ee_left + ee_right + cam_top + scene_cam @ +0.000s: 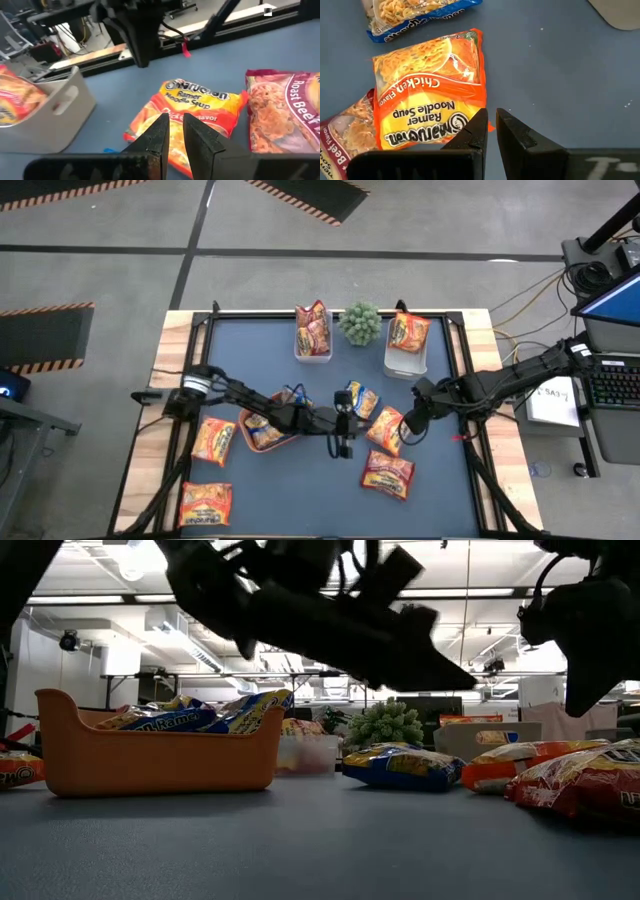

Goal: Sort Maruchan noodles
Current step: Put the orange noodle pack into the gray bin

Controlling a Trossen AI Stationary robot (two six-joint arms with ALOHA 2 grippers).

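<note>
We judge sorting partly done: some noodle packets sit in the orange tray [262, 442] and two tubs [312, 352], five lie loose, chicken packet [385, 430] just beside the pressed-together, empty right tool [408, 428]; left tool [344, 448] likewise.

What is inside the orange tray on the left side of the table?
The orange tray holds yellow-and-blue noodle packets, their tops showing above its rim. Its wall and the left arm hide how many lie inside and anything beneath them.
</note>
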